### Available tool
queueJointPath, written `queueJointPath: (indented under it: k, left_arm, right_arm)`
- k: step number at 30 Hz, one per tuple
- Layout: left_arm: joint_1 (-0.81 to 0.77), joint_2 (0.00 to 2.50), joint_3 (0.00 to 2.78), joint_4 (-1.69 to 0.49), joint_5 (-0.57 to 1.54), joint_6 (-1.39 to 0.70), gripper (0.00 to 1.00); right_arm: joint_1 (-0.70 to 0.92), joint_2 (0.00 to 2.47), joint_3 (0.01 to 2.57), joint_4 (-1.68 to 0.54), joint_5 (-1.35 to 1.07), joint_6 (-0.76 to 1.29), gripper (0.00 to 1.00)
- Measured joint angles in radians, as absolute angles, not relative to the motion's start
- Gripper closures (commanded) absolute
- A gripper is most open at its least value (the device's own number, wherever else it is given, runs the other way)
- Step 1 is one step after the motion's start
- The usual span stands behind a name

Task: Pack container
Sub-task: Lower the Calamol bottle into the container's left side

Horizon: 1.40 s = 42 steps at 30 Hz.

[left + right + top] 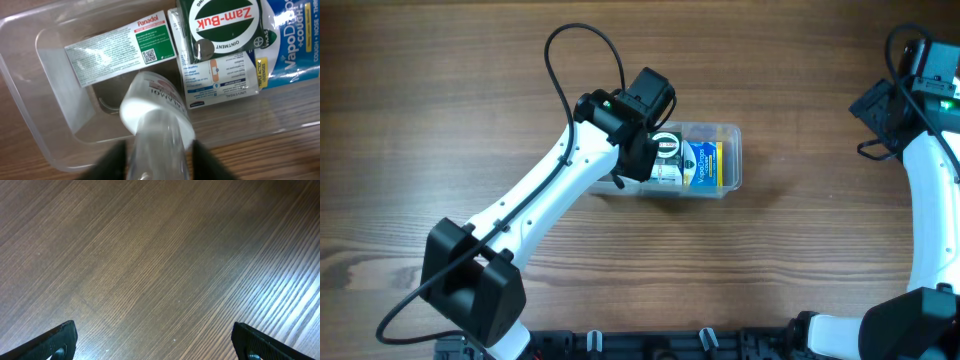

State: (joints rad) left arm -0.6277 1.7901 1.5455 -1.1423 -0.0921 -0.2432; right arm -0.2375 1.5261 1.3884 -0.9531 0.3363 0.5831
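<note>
Clamping a white bottle (157, 120) above the container (30, 107), the left end effector (159, 160) hides it overhead; right end effector (160, 340) gapes.

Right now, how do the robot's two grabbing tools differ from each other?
The left tool is shut on a small bottle, while the right tool is open and holds nothing. The left tool hangs over the container, with the bottle pointing down into it. The right tool is far off to the side, with only the wooden table beneath it. Both tools have two dark fingers.
</note>
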Motion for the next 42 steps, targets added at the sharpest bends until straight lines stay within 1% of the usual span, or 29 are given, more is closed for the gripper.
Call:
queueJointPath:
  k: [1, 2, 3, 10, 16, 18, 19, 21, 23, 25, 32, 34, 42]
  left_arm:
    - [-0.628, 1.790, 1.546, -1.141, -0.092, -0.244, 0.46]
    - [-0.628, 1.790, 1.546, -1.140, -0.093, -0.244, 0.41]
    - [-0.628, 1.790, 1.546, -1.141, -0.092, -0.244, 0.39]
    - [-0.625, 1.777, 1.546, -1.160, -0.092, -0.244, 0.38]
    - [-0.566, 1.584, 1.546, -1.161, -0.093, -0.245, 0.39]
    - [-0.551, 1.523, 1.546, -1.171, -0.093, -0.245, 0.35]
    - [-0.547, 1.496, 1.546, -1.171, -0.093, -0.245, 0.36]
    - [-0.546, 1.472, 1.546, -1.170, -0.091, -0.245, 0.36]
    - [-0.546, 1.469, 1.546, -1.169, -0.084, -0.245, 0.34]
    - [-0.546, 1.496, 1.546, -1.153, -0.080, -0.244, 0.34]
    - [-0.549, 1.726, 1.546, -0.929, -0.008, -0.196, 0.36]
    - [-0.552, 1.763, 1.546, -0.896, 0.001, -0.173, 0.35]
    - [-0.564, 1.893, 1.546, -0.848, 0.014, -0.108, 0.36]
  right_arm:
    - [-0.237, 1.526, 1.388, -0.953, 0.336, 0.583, 0.00]
    - [-0.237, 1.526, 1.388, -0.953, 0.336, 0.583, 0.00]
    - [-0.237, 1.526, 1.388, -0.953, 0.336, 0.583, 0.00]
    - [-0.237, 1.526, 1.388, -0.953, 0.336, 0.583, 0.00]
    - [-0.237, 1.526, 1.388, -0.953, 0.336, 0.583, 0.00]
    - [-0.237, 1.526, 1.388, -0.953, 0.336, 0.583, 0.00]
    - [-0.237, 1.526, 1.388, -0.953, 0.336, 0.583, 0.00]
    - [-0.237, 1.526, 1.388, -0.953, 0.336, 0.583, 0.00]
    - [-0.237, 1.526, 1.388, -0.953, 0.336, 0.583, 0.00]
    - [-0.237, 1.526, 1.388, -0.953, 0.336, 0.583, 0.00]
    - [-0.237, 1.526, 1.388, -0.953, 0.336, 0.583, 0.00]
    - [-0.237, 1.526, 1.388, -0.953, 0.336, 0.583, 0.00]
    - [-0.237, 1.526, 1.388, -0.953, 0.336, 0.583, 0.00]
